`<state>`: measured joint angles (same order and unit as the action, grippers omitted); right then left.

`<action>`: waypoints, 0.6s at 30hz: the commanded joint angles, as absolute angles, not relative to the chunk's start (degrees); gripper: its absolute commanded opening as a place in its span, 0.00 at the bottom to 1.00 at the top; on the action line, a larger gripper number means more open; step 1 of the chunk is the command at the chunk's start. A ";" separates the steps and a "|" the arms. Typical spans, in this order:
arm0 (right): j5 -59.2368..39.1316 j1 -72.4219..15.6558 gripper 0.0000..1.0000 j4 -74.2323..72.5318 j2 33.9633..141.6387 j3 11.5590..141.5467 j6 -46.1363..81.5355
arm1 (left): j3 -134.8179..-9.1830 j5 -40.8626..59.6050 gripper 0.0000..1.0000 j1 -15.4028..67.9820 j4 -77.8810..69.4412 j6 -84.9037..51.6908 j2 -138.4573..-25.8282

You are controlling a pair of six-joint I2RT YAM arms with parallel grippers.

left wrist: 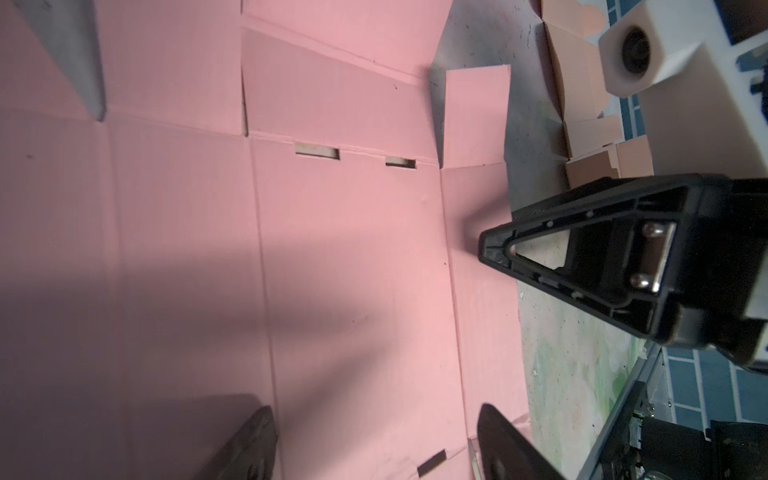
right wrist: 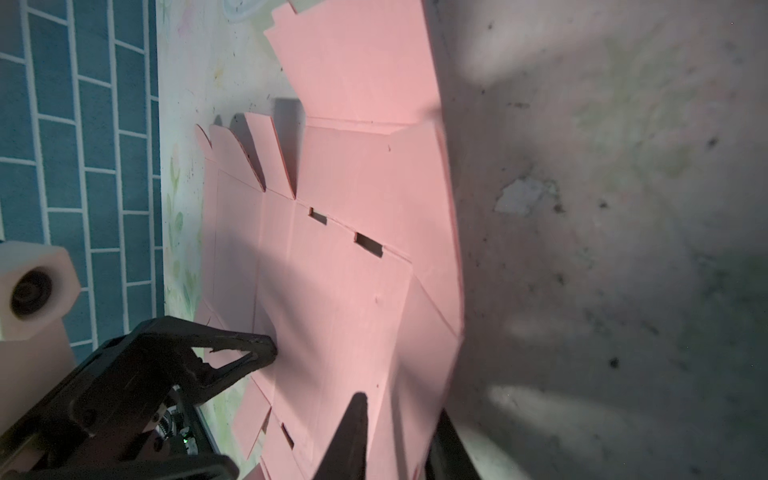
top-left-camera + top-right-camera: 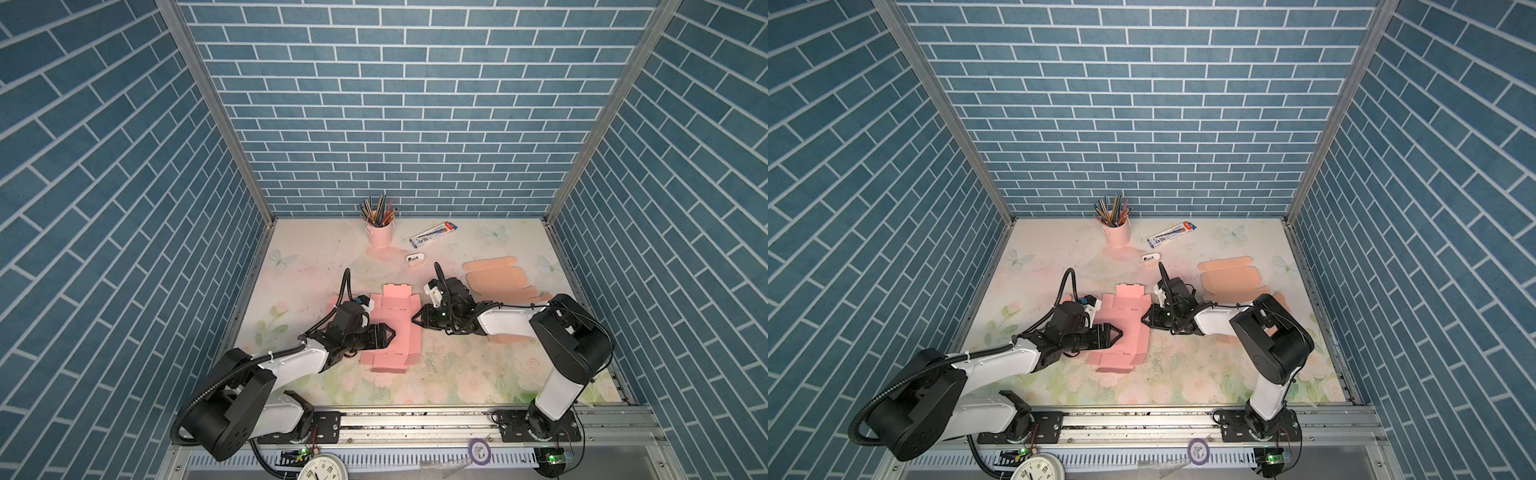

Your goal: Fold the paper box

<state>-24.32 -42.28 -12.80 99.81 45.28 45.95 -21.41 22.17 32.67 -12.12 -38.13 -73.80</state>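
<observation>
Paper box (image 3: 390,309) under left jaws; right jaws straddle its edge.

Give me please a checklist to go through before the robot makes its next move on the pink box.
1. Box lies unfolded on the table: ok.
2. Left gripper open, over the box: ok.
3. Right gripper at the box's right edge, with that edge between its jaws: ok.
4. Right gripper closed firmly on that edge: not yet.
5. Spare blanks and cup stand apart from the box: ok.
</observation>
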 commanded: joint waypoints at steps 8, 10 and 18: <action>-23.37 -41.87 0.14 -5.19 101.86 50.85 41.42 | -20.33 22.90 0.78 32.99 -9.22 -37.13 -68.05; -21.95 -41.30 0.13 -0.97 102.37 53.41 38.28 | -20.93 22.16 0.78 32.96 -8.19 -36.48 -68.19; -24.69 -36.51 0.12 5.02 104.90 59.16 31.68 | -21.08 21.87 0.78 32.28 -8.34 -36.56 -67.96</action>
<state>-23.88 -37.56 -0.19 103.31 56.95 36.49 -19.99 22.57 32.64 -9.26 -37.26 -68.47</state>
